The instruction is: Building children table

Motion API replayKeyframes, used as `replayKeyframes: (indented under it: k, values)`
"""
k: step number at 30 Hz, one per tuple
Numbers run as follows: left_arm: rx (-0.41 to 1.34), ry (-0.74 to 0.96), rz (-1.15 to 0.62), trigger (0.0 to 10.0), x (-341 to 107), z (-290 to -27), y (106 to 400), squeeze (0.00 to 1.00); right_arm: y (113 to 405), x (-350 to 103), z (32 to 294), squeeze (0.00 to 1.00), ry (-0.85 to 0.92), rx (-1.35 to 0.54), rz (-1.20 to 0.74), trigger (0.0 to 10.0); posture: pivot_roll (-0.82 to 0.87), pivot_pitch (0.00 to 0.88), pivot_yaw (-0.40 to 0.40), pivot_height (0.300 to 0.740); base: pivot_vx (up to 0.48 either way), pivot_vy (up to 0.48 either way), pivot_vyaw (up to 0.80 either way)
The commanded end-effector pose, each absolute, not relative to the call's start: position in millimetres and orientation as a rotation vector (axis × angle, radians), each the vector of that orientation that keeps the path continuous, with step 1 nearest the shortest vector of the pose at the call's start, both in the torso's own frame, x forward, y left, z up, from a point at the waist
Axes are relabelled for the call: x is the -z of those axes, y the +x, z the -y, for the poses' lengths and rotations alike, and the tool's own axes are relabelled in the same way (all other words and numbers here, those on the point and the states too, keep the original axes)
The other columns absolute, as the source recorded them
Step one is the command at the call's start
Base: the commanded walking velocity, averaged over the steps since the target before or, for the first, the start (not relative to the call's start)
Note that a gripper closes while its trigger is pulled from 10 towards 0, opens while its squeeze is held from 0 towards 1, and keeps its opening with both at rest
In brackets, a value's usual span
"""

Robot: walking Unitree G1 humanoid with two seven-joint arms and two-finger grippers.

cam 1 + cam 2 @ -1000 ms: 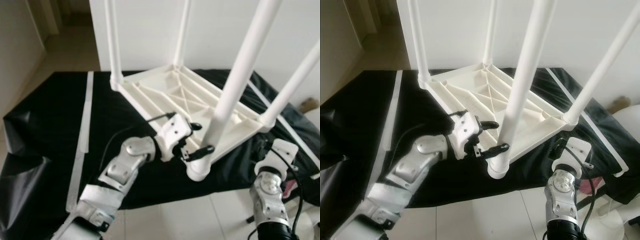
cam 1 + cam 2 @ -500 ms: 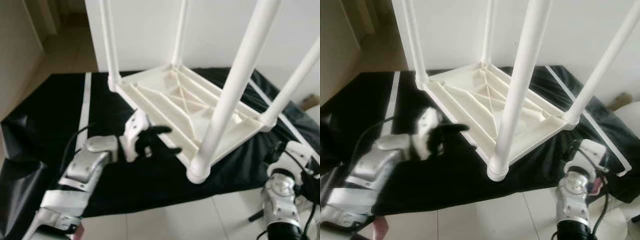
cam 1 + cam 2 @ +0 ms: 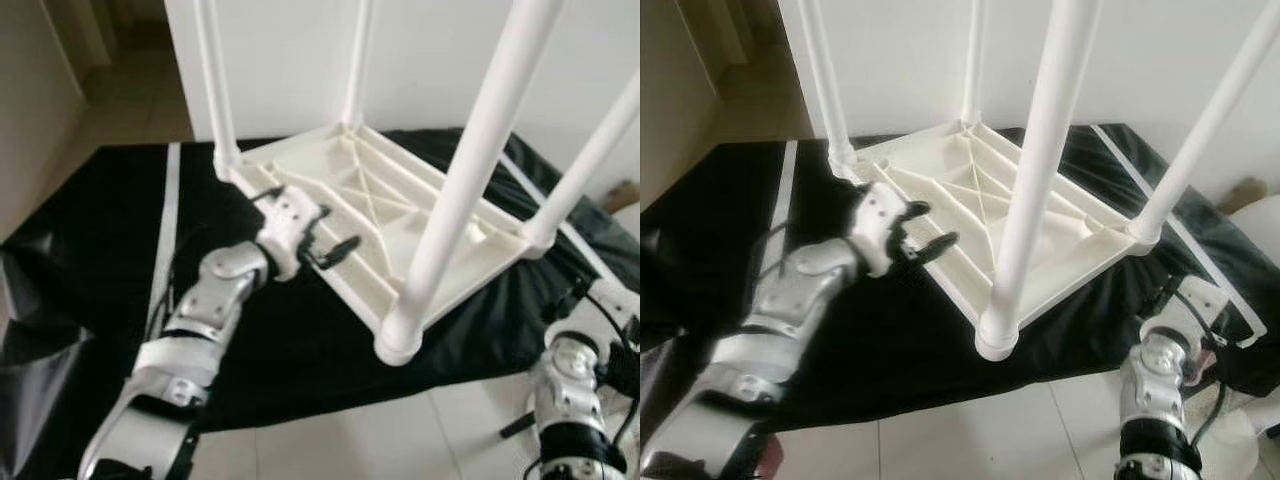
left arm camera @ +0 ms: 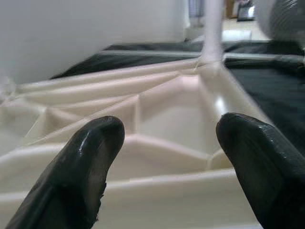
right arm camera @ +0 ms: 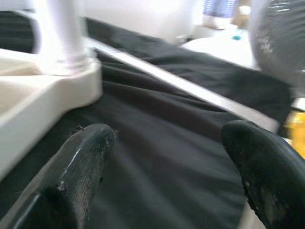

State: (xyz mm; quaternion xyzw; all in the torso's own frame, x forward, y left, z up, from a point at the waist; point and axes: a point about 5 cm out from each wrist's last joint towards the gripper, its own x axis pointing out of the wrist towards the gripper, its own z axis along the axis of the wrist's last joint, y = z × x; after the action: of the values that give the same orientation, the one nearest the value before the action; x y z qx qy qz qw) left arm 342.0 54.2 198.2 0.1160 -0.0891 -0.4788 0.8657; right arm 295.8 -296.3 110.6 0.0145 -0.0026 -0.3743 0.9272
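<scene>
Jaws on the left gripper (image 3: 330, 243) are spread with nothing between them, hovering just over the near-left rail of the upturned table top (image 3: 400, 215). A second ago I had them at the base of the nearest leg (image 3: 460, 190), by its socket; half a second ago the arm was pulled back over the black sheet (image 3: 110, 230); now it's reaching in again further along the rim, toward the far-left leg (image 3: 215, 85). My read: the near leg is seated and I'm moving on to check or press the next joint. All four legs look to be standing in their corner sockets, so assembly seems close to done, with flipping it upright likely what's left.

Right gripper (image 5: 162, 157) jaws are also parted and empty, low beside the right corner of the table and not touching it. Its arm has dropped and drifted outward over that same second.

Materials: table is off-white moulded plastic, smooth and slightly glossy. Underside is a lattice of straight and diagonal ribs inside a raised rim. Legs are plain round tubes, collared at the sockets. It sits upside down on the black sheet, a thin creased film with pale tape strips (image 3: 168, 215) along it. Under that is a pale tiled floor (image 3: 340, 440).
</scene>
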Motion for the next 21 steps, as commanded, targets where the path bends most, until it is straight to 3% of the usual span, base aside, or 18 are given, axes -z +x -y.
replayKeyframes:
  k: [1, 21]
  values:
    - [0.976, 0.229, 0.221, 10.0, -206, -48, 339, 0.0, 299, -104, 297, 0.0, 0.043, 0.73, -0.044, 10.0, 0.02, 0.032, -0.009, 0.74, 0.0, 0.0, 0.0]
    - [1.097, 0.151, 0.305, 10.0, -207, 1, 299, 0.0, 338, -110, 276, 0.0, 0.071, 0.363, -0.106, 10.0, 0.09, 0.002, -0.038, 0.74, 0.0, 0.0, 0.0]
